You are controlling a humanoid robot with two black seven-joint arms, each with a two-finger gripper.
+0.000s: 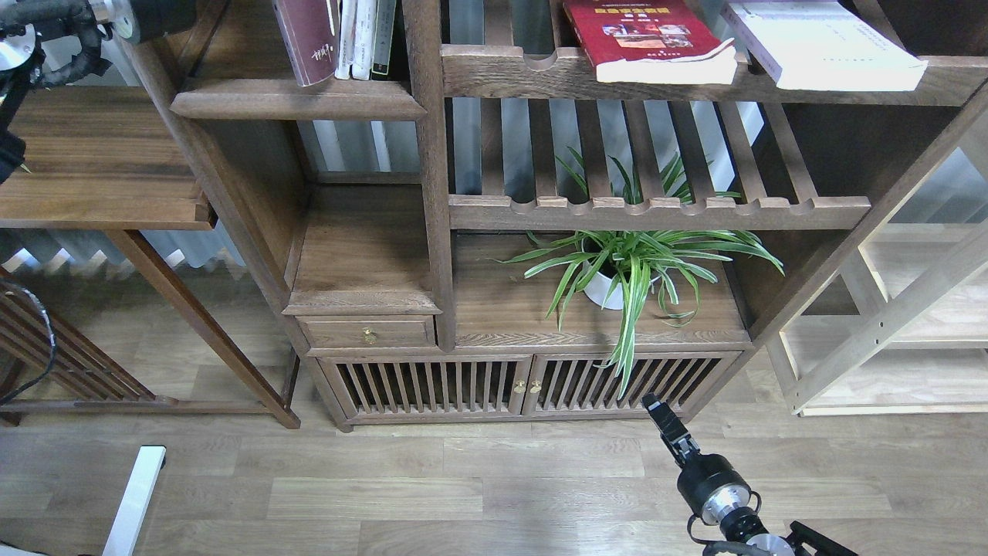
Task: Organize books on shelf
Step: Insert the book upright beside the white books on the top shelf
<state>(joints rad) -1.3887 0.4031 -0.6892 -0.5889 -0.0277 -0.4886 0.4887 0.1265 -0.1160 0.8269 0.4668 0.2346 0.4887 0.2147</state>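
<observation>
Head view: my right gripper (662, 421) hangs low over the wood floor (478, 486), just in front of the dark bookcase (432, 232) and below its slatted cabinet doors (525, 384). It is seen dark and nearly end-on, so I cannot tell whether its fingers are apart or together. It holds nothing that I can see.

My left arm comes in at the top left corner, beside the bookcase's left upright. Its far end is cut off by the picture edge, so its gripper is not visible to me.

Working outward from the bookcase's middle post: a spider plant in a white pot (625, 270) stands on the low board to the right of the post, under a slatted board with a scalloped front rail (656, 208). On the upper slatted board to the right of the post, the bright red book (644, 35) lies flat with its front end overhanging the rail. The thick white book (822, 42) lies flat just beside it, further right, also overhanging.

Left of the post, the solid shelf (297, 100) with the rounded front edge carries the dark maroon book (309, 38), which leans leftward beside a few thin pale volumes (363, 35) standing near the post.

A pale light-wood rack (903, 324) stands to the right of the bookcase.
</observation>
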